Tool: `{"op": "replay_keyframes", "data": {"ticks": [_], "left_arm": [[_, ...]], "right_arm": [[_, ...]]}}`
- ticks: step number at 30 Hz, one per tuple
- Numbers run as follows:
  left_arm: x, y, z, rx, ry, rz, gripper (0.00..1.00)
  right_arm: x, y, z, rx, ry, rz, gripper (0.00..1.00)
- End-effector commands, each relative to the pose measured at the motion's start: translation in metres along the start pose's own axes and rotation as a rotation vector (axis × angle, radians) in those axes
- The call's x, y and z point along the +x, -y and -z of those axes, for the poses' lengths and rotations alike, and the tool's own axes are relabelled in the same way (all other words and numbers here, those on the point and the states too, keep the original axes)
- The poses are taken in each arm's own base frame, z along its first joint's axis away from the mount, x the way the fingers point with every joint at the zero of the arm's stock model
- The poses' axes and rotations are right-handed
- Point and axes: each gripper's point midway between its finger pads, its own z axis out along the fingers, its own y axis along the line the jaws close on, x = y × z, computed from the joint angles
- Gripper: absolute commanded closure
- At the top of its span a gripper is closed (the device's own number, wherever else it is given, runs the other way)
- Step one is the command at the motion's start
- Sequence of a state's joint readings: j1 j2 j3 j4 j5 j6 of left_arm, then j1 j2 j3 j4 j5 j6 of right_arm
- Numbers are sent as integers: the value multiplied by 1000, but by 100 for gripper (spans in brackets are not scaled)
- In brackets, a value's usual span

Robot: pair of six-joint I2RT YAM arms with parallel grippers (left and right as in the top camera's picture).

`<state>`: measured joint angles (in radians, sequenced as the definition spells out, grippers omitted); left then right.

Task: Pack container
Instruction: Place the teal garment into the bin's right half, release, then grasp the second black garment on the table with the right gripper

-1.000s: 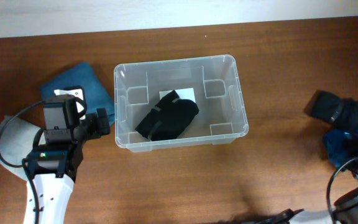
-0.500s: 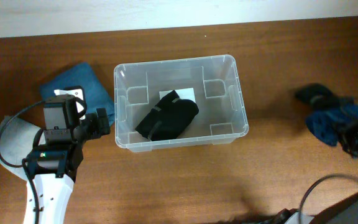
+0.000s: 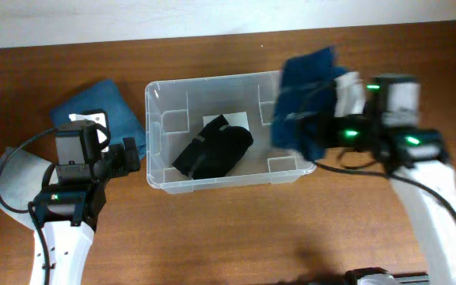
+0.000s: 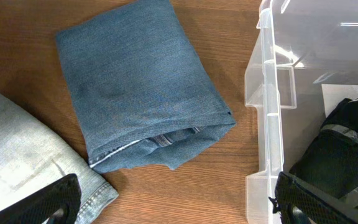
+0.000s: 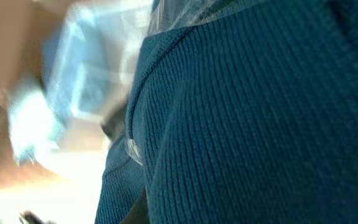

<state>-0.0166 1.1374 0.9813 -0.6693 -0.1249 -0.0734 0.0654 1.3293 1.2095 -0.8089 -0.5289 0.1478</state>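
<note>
1. Container [image 3: 212,81]: a clear plastic bin with rounded corners, stood upright on the counter [image 3: 228,229] between the two pincers. Its left wall is found just beside the left pincer [image 3: 129,154]. Its right end is overhung by the cloth carried at the right pincer [image 3: 328,125].
2. Black bundle [image 3: 214,150]: laid slantwise on the container's floor, nearer the left pincer than the right. In the left wrist view it is seen through the clear wall, beside the pincer's right-hand finger.
3. White label [image 3: 236,120]: seen on the container's bottom, partly covered by the black bundle.
4. Left pincer: held wide, with nothing between its fingers. The two fingertips are seen well apart at the bottom corners of the left wrist view.
5. Folded jeans [image 4: 138,93]: mid-blue denim, laid flat on the counter just ahead of the left pincer, apart from the container's wall.
6. Pale denim piece [image 4: 23,155]: laid on the counter on the left pincer's left-hand side, its edge met by the folded jeans.
7. Right pincer: closed on the blue knit garment [image 3: 303,99]; its fingers are hidden by the cloth.
8. Blue knit garment: dark blue, ribbed, raised off the counter and hung ahead of the right pincer over the container's right rim. It is blurred in the overhead view, and the right wrist view is almost filled by it.
</note>
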Motion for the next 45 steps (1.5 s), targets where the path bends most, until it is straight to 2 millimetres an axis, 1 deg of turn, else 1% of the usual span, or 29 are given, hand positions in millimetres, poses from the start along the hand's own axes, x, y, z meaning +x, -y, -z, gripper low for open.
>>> {"op": "replay_keyframes", "data": {"ticks": [1, 2, 3, 5, 6, 8, 10, 12, 13, 16, 18, 21, 22, 23, 24, 26, 27, 29, 31, 32, 34, 36, 38, 39, 40, 41, 42, 44, 45], "left_arm": [[-9, -1, 4, -7, 22, 10, 1], [-9, -1, 4, -7, 22, 10, 1], [-9, -1, 4, -7, 22, 10, 1], [-9, -1, 4, -7, 22, 10, 0], [-9, -1, 4, -7, 22, 10, 1], [-9, -1, 4, -7, 22, 10, 1], [-9, -1, 4, -7, 22, 10, 1], [-9, -1, 4, -7, 22, 10, 1], [-9, -1, 4, -7, 22, 10, 1], [-9, -1, 4, -8, 22, 10, 1], [-9, -1, 4, -8, 22, 10, 1], [-9, -1, 4, -8, 22, 10, 1], [-9, -1, 4, -8, 22, 10, 1], [-9, -1, 4, -8, 22, 10, 1], [-9, -1, 4, -8, 22, 9, 1], [-9, -1, 4, -8, 22, 9, 1], [-9, -1, 4, -8, 22, 9, 1], [-9, -1, 4, -8, 22, 10, 1], [-9, -1, 4, -8, 22, 10, 1], [-9, -1, 4, -8, 22, 10, 0], [-9, -1, 4, -8, 22, 10, 0], [-9, -1, 4, -8, 22, 10, 1], [-9, -1, 4, -8, 22, 10, 1], [-9, -1, 4, -8, 22, 10, 1], [-9, -1, 4, -8, 22, 10, 1], [-9, -1, 4, -8, 23, 10, 1], [-9, -1, 4, -8, 23, 10, 1], [-9, -1, 4, -8, 22, 10, 0], [-9, -1, 4, -8, 22, 10, 1]], "right_arm": [[18, 15, -53, 104, -137, 77, 96], [24, 17, -65, 100, -171, 90, 96], [38, 25, -88, 100, -246, 104, 96], [54, 39, -111, 111, -325, 79, 94], [63, 47, -123, 118, -361, 63, 78], [75, 58, -139, 124, -412, 48, 31], [84, 66, -150, 127, -447, 41, 4], [83, 65, -149, 127, -451, 39, 1], [78, 62, -146, 126, -442, 43, 1], [38, 41, -124, 119, -360, 81, 1], [4, 25, -102, 128, -285, 117, 1], [-40, 1, -64, 150, -172, 168, 1], [-58, -6, -46, 175, -121, 188, 1], [-81, -9, -18, 240, -42, 201, 1], [-93, -4, -2, 297, 6, 182, 1], [-108, 16, 26, 405, 82, 102, 2], [-111, 31, 40, 457, 114, 43, 2], [-112, 62, 58, 522, 140, -78, 2], [-104, 99, 75, 577, 149, -233, 2], [-92, 137, 89, 623, 153, -385, 2], [-73, 180, 103, 665, 158, -533, 2], [-58, 209, 108, 664, 157, -601, 2], [-41, 236, 105, 637, 136, -619, 2], [-29, 249, 104, 638, 121, -641, 2], [-10, 264, 102, 651, 100, -690, 2], [11, 279, 97, 651, 77, -742, 2], [22, 286, 92, 642, 69, -768, 2], [48, 302, 75, 585, 72, -826, 2], [56, 308, 67, 553, 87, -843, 2]]}}
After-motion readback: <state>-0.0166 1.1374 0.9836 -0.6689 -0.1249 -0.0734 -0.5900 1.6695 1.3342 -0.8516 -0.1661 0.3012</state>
